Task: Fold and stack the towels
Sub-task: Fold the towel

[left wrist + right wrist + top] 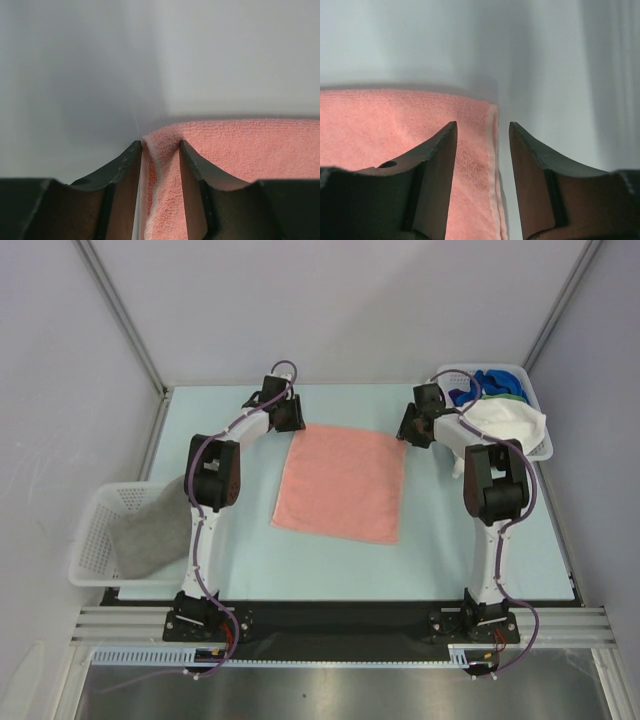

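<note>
The salmon pink towel (pixel 342 483) lies spread flat on the table (pixel 517 586). We work from its far edge with one arm at each far corner, because lifting both corners together is, in our judgement, the way to carry that edge over to the near one for the first fold. At the far left corner our left gripper (pixel 160 146) is closing on the cloth: the corner lies between its still-open jaws, so we do not yet count that corner as held. At the far right corner our right gripper (pixel 482 126) has not yet taken hold. Its jaws stand apart astride the hemmed side edge, one over pink cloth and the other over bare table, with the towel lying flat and unpinched between them. We judge that both sides must close before any lift, or the towel will drag askew. To the left of the pink towel a grey towel (pixel 150 530) sits in a white basket (pixel 88 538), apparently the start of the stack. To its far right a second basket (pixel 533 390) holds a white towel (pixel 510 420), a blue towel (pixel 490 380) and a green towel (pixel 515 397), which we take to be waiting their turn.
</note>
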Tool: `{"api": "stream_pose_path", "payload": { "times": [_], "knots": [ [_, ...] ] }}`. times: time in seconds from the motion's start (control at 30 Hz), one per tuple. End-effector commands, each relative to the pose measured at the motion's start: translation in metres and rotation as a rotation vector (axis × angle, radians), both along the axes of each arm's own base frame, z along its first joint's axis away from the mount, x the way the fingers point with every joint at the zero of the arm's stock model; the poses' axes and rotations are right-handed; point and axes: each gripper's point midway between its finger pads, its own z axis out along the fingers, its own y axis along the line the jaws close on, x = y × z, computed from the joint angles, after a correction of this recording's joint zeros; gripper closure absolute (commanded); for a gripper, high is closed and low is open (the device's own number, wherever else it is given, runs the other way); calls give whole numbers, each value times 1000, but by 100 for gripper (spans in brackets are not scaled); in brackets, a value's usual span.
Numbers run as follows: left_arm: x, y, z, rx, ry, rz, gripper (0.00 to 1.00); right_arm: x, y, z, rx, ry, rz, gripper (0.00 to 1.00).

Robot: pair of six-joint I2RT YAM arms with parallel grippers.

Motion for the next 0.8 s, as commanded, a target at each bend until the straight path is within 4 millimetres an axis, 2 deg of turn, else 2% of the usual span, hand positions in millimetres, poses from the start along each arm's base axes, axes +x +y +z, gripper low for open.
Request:
{"api": "stream_pose_path", "payload": {
  "times": [0.0, 0.13, 0.27, 0.37, 0.4, 0.47, 0.5, 0.53, 0.6, 0.63, 0.67, 0.73, 0.77],
  "knots": [
    [-10, 3, -21, 9, 71, 1, 58, 6, 0, -7, -49, 30, 7, 50],
    [-9, 1, -20, 9, 69, -3, 59, 3, 2, -21, -69, 69, 10, 52],
    [-8, 0, -21, 8, 76, -5, 60, 6, 5, -23, -79, 75, 19, 58],
    [-7, -1, -21, 2, 73, -9, 66, 9, 6, -23, -82, 73, 25, 70],
    [-7, -1, -21, 1, 75, -11, 71, 11, 7, -20, -80, 68, 29, 78],
    [-5, -2, -19, -3, 66, -15, 78, 13, 8, -18, -78, 64, 36, 85],
    [-5, -2, -19, -3, 64, -16, 85, 15, 8, -17, -78, 61, 37, 93],
    [-5, -3, -18, -5, 62, -18, 89, 16, 8, -15, -81, 56, 36, 95],
    [-4, -4, -14, -16, 39, -24, 99, 20, 8, -11, -83, 43, 39, 100],
    [-4, -5, -12, -21, 33, -21, 100, 22, 8, -7, -84, 34, 40, 100],
    [2, -7, 1, -34, -10, -24, 100, 25, 8, -4, -87, 23, 44, 100],
    [2, -6, 3, -44, -23, -19, 100, 34, 8, 8, -88, -12, 43, 100],
    [9, -6, 20, -60, -72, -14, 100, 40, 8, 15, -88, -36, 45, 100]
  ]
}}
